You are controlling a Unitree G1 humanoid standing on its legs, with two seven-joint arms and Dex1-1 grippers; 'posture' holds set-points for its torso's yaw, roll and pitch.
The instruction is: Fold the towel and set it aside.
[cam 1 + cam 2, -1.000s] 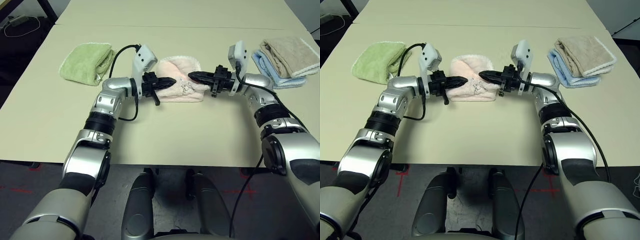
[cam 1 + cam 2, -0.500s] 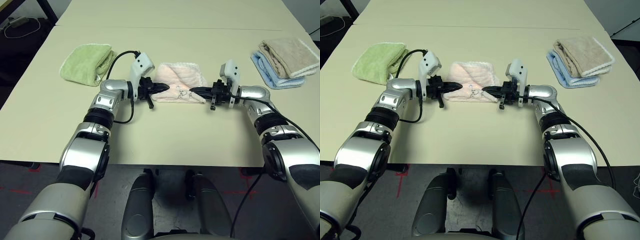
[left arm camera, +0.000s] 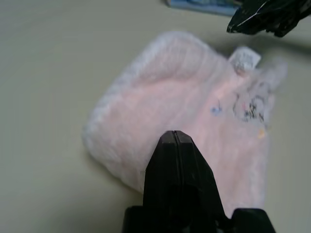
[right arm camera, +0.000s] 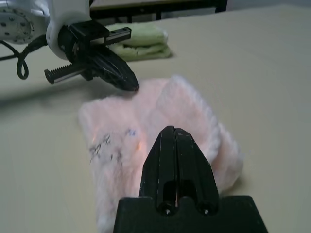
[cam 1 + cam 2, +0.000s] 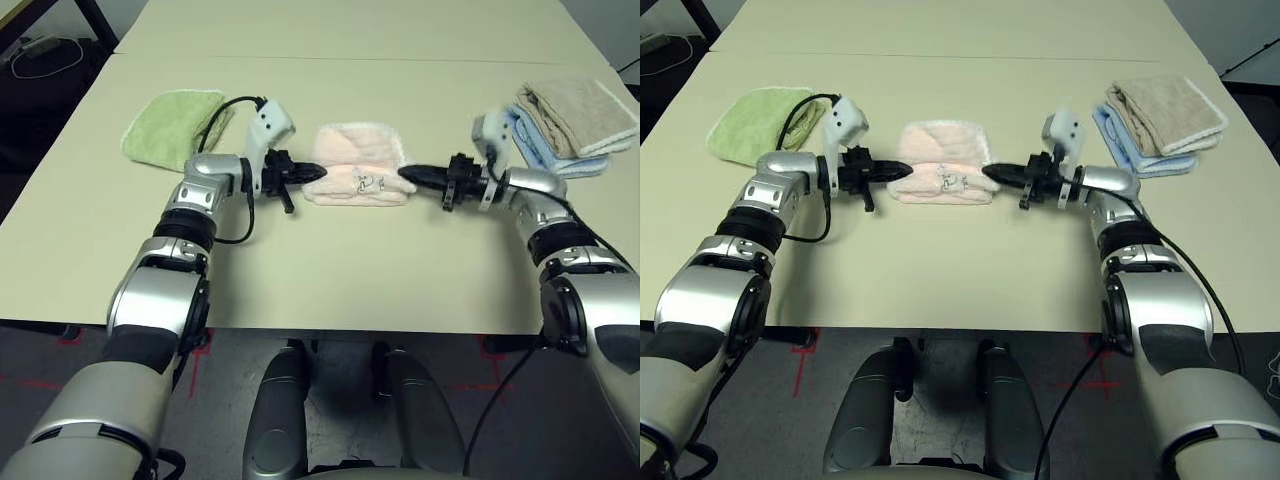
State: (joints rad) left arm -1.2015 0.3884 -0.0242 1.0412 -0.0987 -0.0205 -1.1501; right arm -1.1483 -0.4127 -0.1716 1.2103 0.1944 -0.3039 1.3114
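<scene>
Towel (image 5: 357,177) lies folded between 2 closed jaws pointing at it.

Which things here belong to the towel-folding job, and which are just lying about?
Job: pink towel, folded; left gripper and right gripper, both shut, one at each end.

Lying about: green towel; beige towel on blue towel.

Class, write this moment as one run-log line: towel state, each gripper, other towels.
towel: folded, flat on table | left gripper: shut, empty, at its left end | right gripper: shut, empty, at its right end | green towel: far left | beige and blue towels: stacked far right
</scene>
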